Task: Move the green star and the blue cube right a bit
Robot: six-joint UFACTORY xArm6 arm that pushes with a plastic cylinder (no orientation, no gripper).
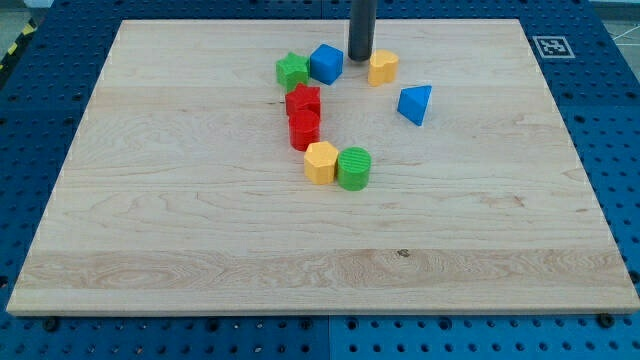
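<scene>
Nearest item: green cylinder (354, 168), touching a yellow block (320, 162) on its left; both sit a little toward the desk's (200, 250) near edge from its centre.

Red blocks, two: one (304, 129) just beyond the yellow block, a second (302, 102) touching it on the far side; shapes hard to make out.

Green star (292, 71): near the far edge, left of the midline, touching the blue cube (326, 63) on its right.

My tip (360, 56): dark rod, cut off by the view's top; no hand is fitted, so nothing is clasped. The tip stands just right of the blue cube, between it and a second yellow block (383, 67); whether it touches either cannot be told. The green star lies beside the cube, further left.

Blue triangular block (415, 104): apart from the rest, toward the desk's right edge.

Count: two green, two blue, two red, two yellow; eight blocks.

Marker tag (551, 46): off the far right corner, pattern too small to read.
</scene>
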